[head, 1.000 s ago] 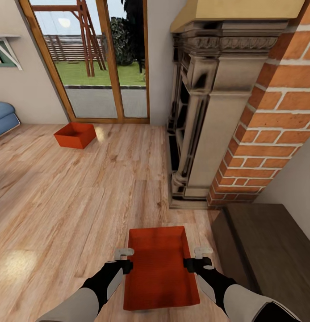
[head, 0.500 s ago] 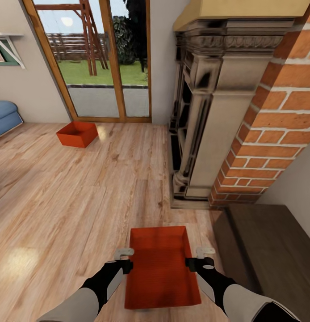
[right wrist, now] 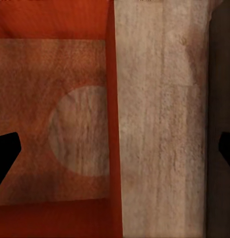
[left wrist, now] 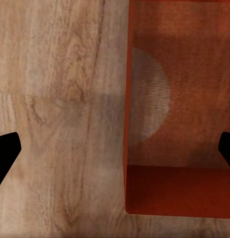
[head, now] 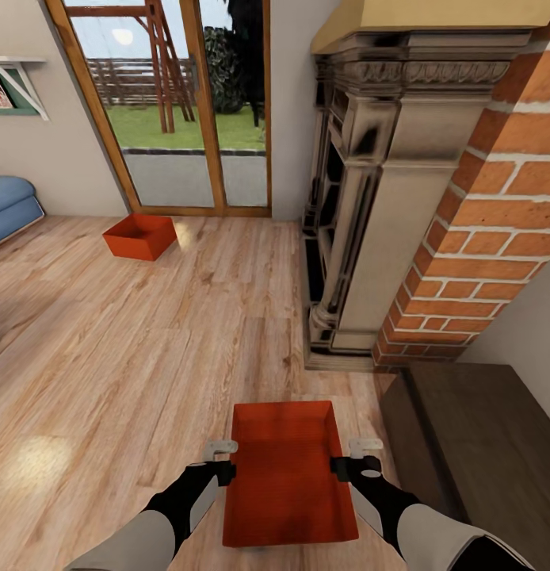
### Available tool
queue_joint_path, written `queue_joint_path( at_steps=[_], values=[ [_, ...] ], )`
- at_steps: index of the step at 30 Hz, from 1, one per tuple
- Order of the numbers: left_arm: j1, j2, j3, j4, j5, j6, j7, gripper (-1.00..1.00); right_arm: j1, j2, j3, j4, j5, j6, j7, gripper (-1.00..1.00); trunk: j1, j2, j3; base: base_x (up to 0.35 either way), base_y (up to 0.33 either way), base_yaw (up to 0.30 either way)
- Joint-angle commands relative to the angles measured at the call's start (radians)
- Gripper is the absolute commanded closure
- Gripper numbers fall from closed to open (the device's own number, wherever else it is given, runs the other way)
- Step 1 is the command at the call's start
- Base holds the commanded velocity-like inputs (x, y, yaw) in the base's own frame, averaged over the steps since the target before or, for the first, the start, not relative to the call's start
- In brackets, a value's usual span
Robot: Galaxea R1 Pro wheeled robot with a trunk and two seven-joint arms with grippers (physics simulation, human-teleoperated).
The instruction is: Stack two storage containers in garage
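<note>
Storage containers first: you've got one orange-red tray (head: pixel 289 474) right in front of you, sitting between your two arms, a bit nearer than the foot of the brick fireplace (head: pixel 433 206). The second tray (head: pixel 140 235) is well apart from it, on the wood-plank floor (head: pixel 132 357) just in front of the wood-framed glass doors (head: pixel 172 111), across the room from the fireplace.

Your left gripper (head: pixel 220 461) is at the near tray's left wall and your right gripper (head: pixel 364 458) is at its right wall. From the head camera I honestly can't tell if either one is actually touching the wall.

In the left wrist view the fingers sit wide apart at the two edges, one fingertip (left wrist: pixel 5 151) over bare planks and the other over the tray's inside (left wrist: pixel 179 109), so the wall runs between them. Same deal on the right wrist: fingers spread wide, one fingertip (right wrist: pixel 5 153) over the tray floor (right wrist: pixel 50 124), the other out past the planks. Nothing is clamped.

Beside the fireplace, on your right, there's a dark wooden cabinet top (head: pixel 481 436). A bit of blue sofa (head: pixel 9 206) peeks in at the far left, left of the doors.
</note>
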Motion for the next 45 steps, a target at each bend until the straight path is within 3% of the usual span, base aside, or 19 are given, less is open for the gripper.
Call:
queue_joint_path(
  at_steps=[1,10,13,18,45],
  values=[
    [0.0,0.0,0.001,-0.002,0.004,0.005,0.004,-1.0,-0.001,0.0,0.008,0.0,-0.01,-0.004,-0.004,-1.0,0.0,0.0,-0.001,0.0,0.0,0.0],
    [0.0,-0.001,0.001,-0.002,0.004,0.004,0.004,-1.0,-0.001,0.0,0.014,-0.003,-0.006,-0.004,-0.001,-1.0,0.0,0.0,-0.001,0.0,0.0,0.0],
    [0.0,-0.001,0.001,-0.002,0.003,0.004,0.004,-1.0,-0.001,-0.003,0.014,-0.003,-0.005,-0.004,0.042,-1.0,0.0,0.0,-0.001,0.0,0.0,0.0],
    [0.0,0.0,0.0,0.001,0.003,0.004,0.003,-1.0,-0.001,-0.033,0.015,-0.001,-0.005,-0.004,0.117,-1.0,0.0,0.0,-0.001,0.0,0.0,0.0],
    [0.0,-0.001,-0.001,0.001,0.002,0.005,0.006,-1.0,-0.001,-0.035,0.018,0.009,-0.004,-0.005,0.125,-1.0,0.0,0.0,-0.001,0.0,0.0,0.0]
  ],
)
